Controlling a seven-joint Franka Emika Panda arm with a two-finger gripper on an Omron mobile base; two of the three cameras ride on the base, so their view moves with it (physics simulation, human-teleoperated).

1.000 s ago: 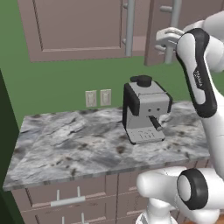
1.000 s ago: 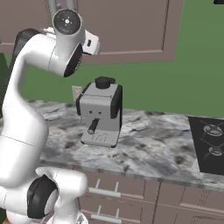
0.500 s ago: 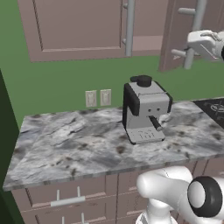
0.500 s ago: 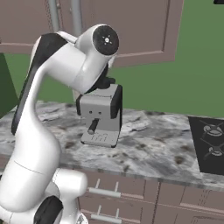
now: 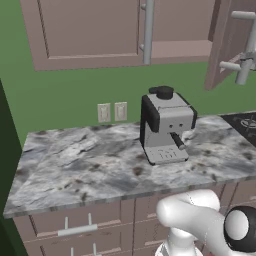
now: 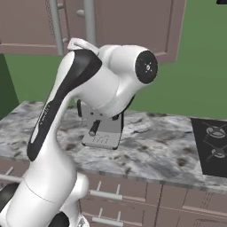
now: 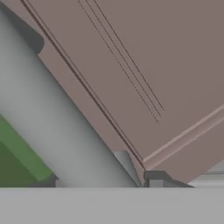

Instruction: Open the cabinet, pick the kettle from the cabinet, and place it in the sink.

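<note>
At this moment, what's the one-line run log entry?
phase: opening cabinet | right door: swung partly open | left door: shut | gripper: at right door's bar handle, grip unclear | kettle: not yet picked | coffee machine: on counter

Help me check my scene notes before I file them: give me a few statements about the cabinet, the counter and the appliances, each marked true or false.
1. The right-hand door of the cabinet has swung partly open. True.
2. A coffee machine stands on the marble counter. True.
3. The kettle is sitting on the counter beside the coffee machine. False: the coffee machine is the one appliance on that stretch of counter.
4. The left cabinet door is wide open. False: it is flush with the frame.
5. A black stove top lies at the counter's right end. True.
6. The wall behind the counter is blue. False: it is green.
</note>
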